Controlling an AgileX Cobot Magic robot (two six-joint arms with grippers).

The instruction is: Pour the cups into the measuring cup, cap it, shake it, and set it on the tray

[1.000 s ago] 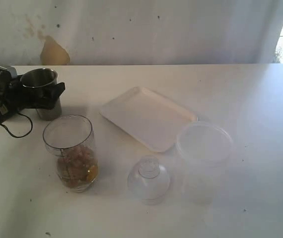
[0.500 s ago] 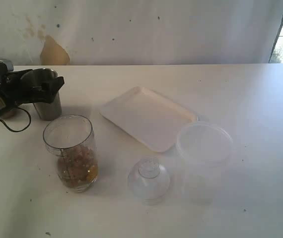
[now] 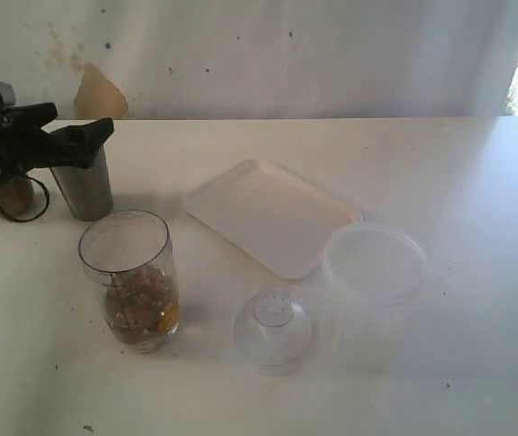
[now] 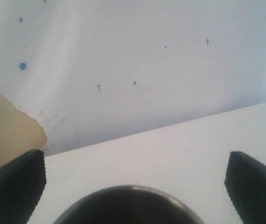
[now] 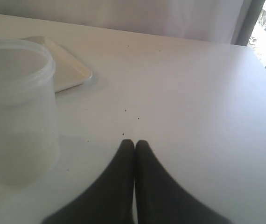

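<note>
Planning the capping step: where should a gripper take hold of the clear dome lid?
Probably the small knob on top of the lid, coming straight down from above. The lid sits rim-down, so the knob faces up, and its smooth rounded sides would likely slip between the jaws.

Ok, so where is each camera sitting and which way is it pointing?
Exterior: raised at the table's near side, facing the wall over tray, measuring cup and tub; left gripper shows at left.
Left wrist: behind the open left gripper, facing the stained wall over the tumbler's rim; both fingers show.
Right wrist: low behind the shut right gripper, facing tub and tray corner.
Shared: tumbler in exterior and left wrist; tub and tray in exterior and right wrist.
</note>
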